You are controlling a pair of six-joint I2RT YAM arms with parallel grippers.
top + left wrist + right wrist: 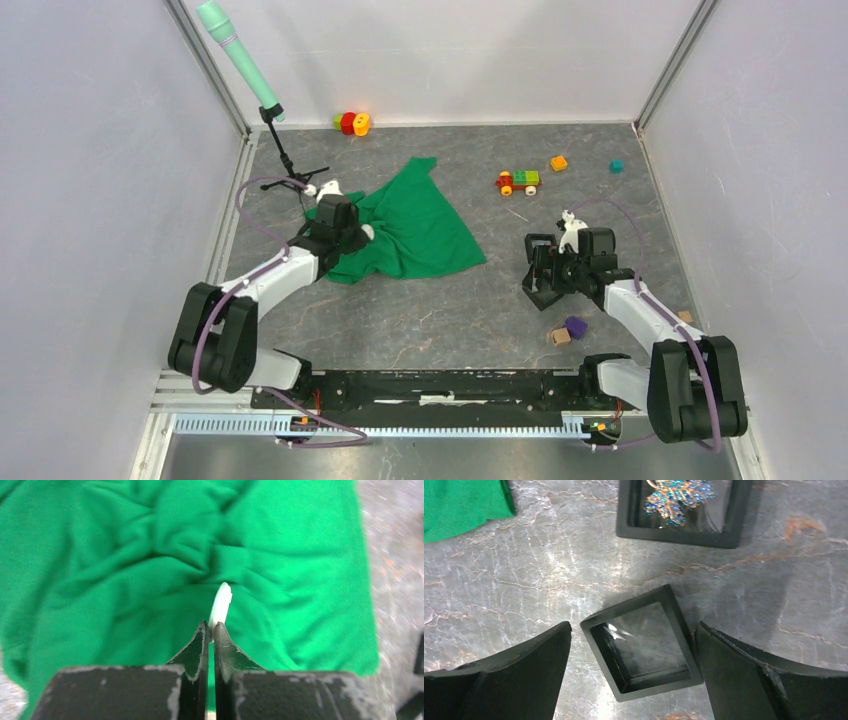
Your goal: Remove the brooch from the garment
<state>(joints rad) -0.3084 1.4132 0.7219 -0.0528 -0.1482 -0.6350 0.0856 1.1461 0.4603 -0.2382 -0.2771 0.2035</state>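
Brooch (220, 605) pinched edge-on at left tool (210, 628) tips, over garment (100, 580), right tool (633, 630) wide open

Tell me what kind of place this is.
Probably a lab robot test cell: plain white walls enclose a grey tabletop, left arm and right arm bolted at its edge, toy bricks scattered.

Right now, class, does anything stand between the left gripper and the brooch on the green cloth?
Nothing visible does. The left gripper is shut on the thin pale brooch, which stands edge-on above the folds of the cloth; no fold lies between them.
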